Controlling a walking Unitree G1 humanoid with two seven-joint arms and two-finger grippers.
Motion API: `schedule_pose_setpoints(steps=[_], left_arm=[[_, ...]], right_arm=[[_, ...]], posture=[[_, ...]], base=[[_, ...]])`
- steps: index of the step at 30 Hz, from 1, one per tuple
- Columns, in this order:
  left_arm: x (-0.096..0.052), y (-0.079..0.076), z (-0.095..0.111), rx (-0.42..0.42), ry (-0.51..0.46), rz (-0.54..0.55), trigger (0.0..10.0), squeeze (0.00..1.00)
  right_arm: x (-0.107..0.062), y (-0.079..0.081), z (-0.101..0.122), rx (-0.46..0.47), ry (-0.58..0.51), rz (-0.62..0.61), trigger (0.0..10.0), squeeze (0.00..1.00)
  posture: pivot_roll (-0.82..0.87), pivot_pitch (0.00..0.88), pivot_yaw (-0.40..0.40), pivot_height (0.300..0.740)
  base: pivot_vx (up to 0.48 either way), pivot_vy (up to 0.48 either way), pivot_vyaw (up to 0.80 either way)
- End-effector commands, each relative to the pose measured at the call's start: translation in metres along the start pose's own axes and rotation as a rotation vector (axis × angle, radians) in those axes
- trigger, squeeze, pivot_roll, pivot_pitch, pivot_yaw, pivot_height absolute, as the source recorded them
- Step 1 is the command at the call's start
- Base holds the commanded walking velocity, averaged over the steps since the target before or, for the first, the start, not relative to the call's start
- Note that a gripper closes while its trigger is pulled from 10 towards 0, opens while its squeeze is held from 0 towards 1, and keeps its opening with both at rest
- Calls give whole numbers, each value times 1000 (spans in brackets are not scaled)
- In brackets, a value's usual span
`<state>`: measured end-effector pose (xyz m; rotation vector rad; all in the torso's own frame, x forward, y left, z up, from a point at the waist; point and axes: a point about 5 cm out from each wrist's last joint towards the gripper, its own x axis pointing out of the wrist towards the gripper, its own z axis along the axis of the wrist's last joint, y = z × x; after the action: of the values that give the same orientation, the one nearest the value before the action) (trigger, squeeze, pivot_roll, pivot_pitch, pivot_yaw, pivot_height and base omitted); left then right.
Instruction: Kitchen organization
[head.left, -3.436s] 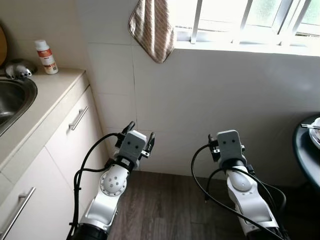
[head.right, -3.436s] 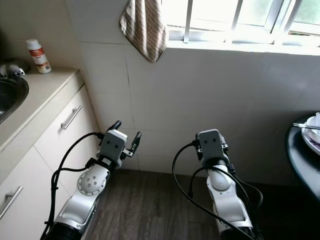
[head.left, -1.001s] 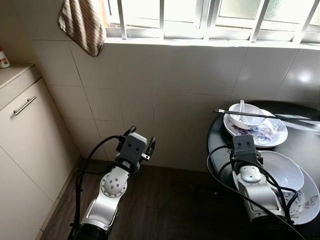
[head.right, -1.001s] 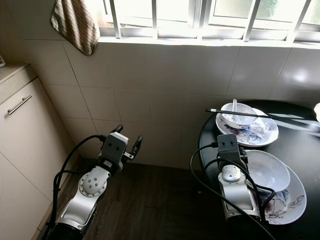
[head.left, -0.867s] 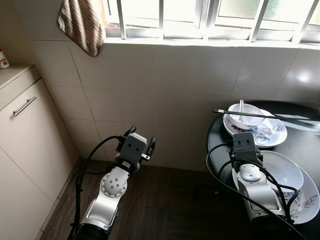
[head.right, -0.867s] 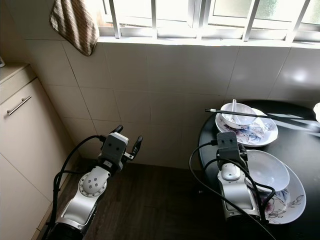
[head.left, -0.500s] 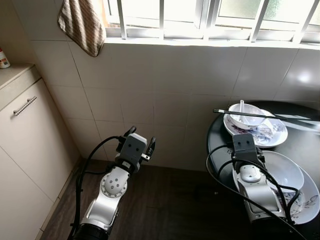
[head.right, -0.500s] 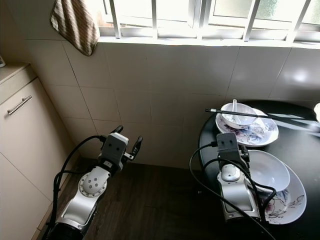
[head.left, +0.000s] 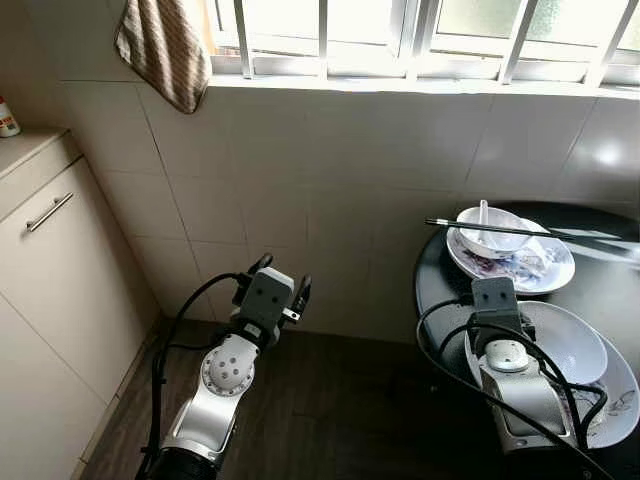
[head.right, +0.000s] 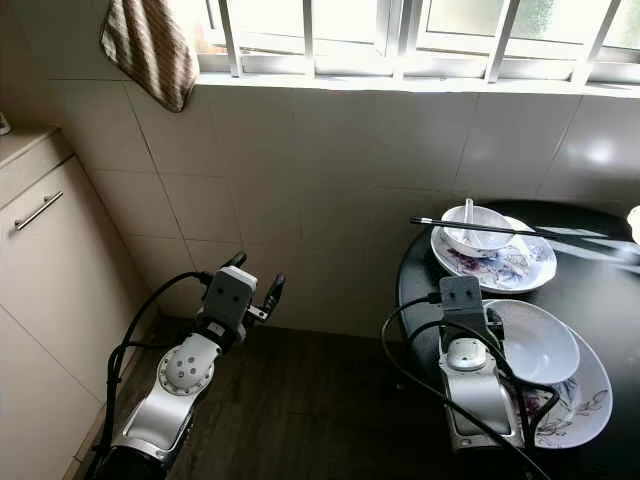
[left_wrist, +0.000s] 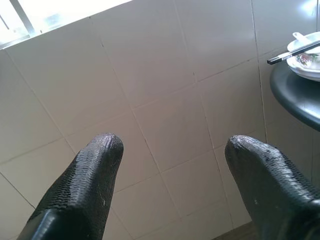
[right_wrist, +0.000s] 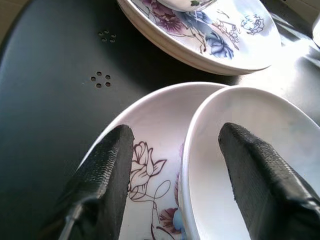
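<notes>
the right gripper (right_wrist: 172, 165) hangs with its fingers spread wide, gripping nothing, just above the near rim of a white bowl (right_wrist: 240, 160) that sits in a flowered plate (right_wrist: 150, 165) on the round black table (right_wrist: 45, 100). beyond them a second flowered plate (head.right: 500, 262) carries a small bowl (head.right: 477, 227) with chopsticks (head.right: 480, 229) laid across it. the left gripper (left_wrist: 172, 175) is also spread and empty, held over the dark floor (head.left: 330, 400) facing the tiled wall (head.left: 320, 170), well apart from the table.
</notes>
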<state>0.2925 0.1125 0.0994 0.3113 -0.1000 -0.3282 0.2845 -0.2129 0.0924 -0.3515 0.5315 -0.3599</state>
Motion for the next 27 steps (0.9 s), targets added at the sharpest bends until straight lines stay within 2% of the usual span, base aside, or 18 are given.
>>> schedule_pose_setpoints(steps=[1,3,8,11,12,13,14,15,16,21,27], left_arm=[[0,-1,-1,7,1,-9,10000,0],[0,-1,-1,7,2,-10,10000,0],[0,-1,-2,7,4,-9,10000,0],[0,-1,-2,7,4,-8,10000,0],[0,-1,-3,7,5,-8,10000,0],[0,-1,-3,7,6,-8,10000,0],[0,-1,-3,7,7,-9,10000,0],[0,-1,-3,7,7,-9,10000,0],[0,-1,-3,6,7,-8,10000,0],[0,-1,-4,5,9,-5,10000,0],[1,-1,-4,7,11,-6,10000,0]], right_arm=[[-1,-6,-3,-9,37,-34,10000,0],[2,-8,-7,-40,74,-71,10000,0],[0,-3,-13,21,129,-21,10000,0],[0,-1,-12,46,123,-9,10000,0],[-2,1,-12,80,136,13,10000,0],[-2,2,-11,93,138,31,6353,0],[-3,3,-11,100,138,43,6353,0],[-3,2,-9,79,122,36,2745,0],[-3,1,-9,61,107,26,0,0],[-3,-4,-8,7,87,1,0,0],[-4,-3,-6,-15,61,0,0,0]], posture=[[18,0,-3,740],[18,0,-3,740],[17,0,-3,740],[17,0,-3,740],[16,0,-3,740],[16,0,-3,740],[16,0,-3,740],[16,0,-3,740],[15,0,-3,740],[13,0,-3,740],[14,0,-4,740]], base=[[0,0,0],[0,0,0],[0,0,0],[0,0,0],[0,0,0],[0,0,0],[0,0,0],[0,0,0],[0,0,0],[0,0,0],[0,0,0]])
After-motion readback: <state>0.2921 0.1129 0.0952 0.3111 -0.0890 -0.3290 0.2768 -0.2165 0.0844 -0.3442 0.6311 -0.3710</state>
